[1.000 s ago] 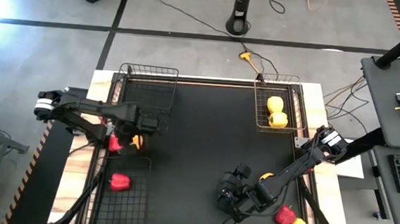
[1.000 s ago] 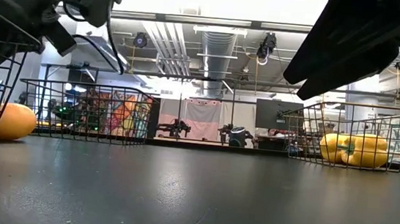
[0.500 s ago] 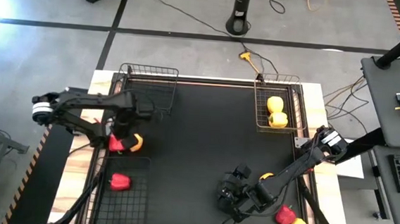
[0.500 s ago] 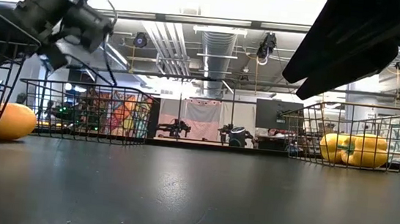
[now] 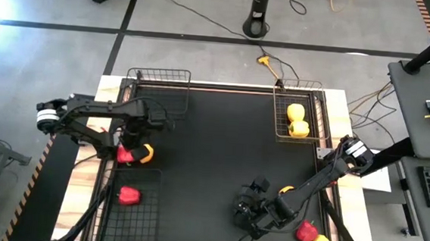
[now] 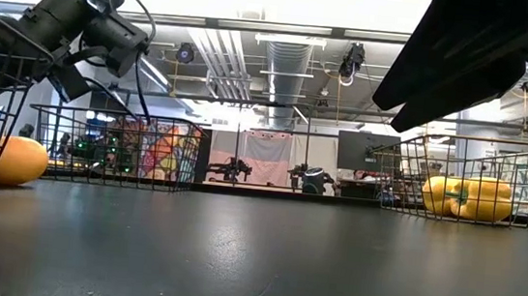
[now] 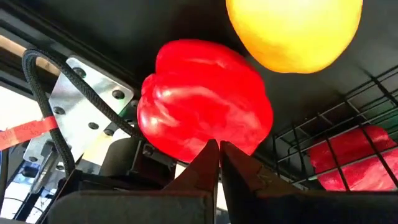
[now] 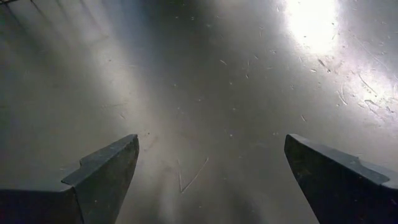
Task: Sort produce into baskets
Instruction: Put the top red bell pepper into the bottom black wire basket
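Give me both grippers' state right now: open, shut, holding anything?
Left gripper: shut, empty, above the red pepper and mango at the table's left edge.
Right gripper: open, empty, low over the bare table.

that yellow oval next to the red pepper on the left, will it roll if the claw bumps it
Probably yes: the yellow oval looks smooth and rounded, lying loose on the flat black table, so a nudge could roll it. Its glossy skin may slip between fingertips. The lumpy red pepper close beside it might stop a roll that way. The left claw is shut, pointing at the pepper.
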Action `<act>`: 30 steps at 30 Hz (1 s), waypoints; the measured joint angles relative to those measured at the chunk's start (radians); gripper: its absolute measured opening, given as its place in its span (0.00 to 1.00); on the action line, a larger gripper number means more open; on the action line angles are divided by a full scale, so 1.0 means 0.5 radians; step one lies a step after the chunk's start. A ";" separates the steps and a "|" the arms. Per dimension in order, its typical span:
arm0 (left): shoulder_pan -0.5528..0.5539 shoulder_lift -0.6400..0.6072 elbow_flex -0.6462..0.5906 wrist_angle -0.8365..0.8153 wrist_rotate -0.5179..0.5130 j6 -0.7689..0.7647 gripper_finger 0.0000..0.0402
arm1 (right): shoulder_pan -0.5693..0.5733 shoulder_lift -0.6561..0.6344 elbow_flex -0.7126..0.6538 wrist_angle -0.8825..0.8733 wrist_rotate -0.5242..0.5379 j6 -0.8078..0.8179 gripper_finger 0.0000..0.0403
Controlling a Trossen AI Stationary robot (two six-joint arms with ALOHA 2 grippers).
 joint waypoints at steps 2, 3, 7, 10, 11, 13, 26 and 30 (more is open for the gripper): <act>0.000 0.005 0.006 0.015 0.000 -0.004 0.00 | 0.000 0.000 0.000 0.000 0.000 -0.001 0.98; 0.000 0.005 0.009 0.031 0.000 -0.005 0.00 | 0.000 0.000 0.000 0.000 0.000 -0.001 0.98; 0.000 0.009 0.014 0.059 -0.003 -0.023 0.00 | 0.000 0.000 -0.001 0.000 0.000 -0.014 0.98; 0.000 0.029 0.014 0.057 -0.005 -0.027 0.00 | 0.000 0.000 -0.001 -0.001 0.000 -0.015 0.98; 0.000 0.041 0.014 0.048 -0.005 -0.027 0.00 | 0.000 0.000 -0.001 -0.001 0.000 -0.014 0.98; 0.000 0.072 0.014 0.003 -0.005 -0.033 0.00 | 0.000 0.000 -0.001 -0.001 0.000 -0.014 0.98; 0.000 0.270 -0.004 -0.078 0.011 -0.067 0.00 | 0.000 0.000 -0.001 -0.002 0.000 -0.015 0.98; -0.006 0.335 -0.003 -0.061 0.016 -0.023 0.00 | 0.000 0.000 -0.004 -0.002 0.000 -0.015 0.98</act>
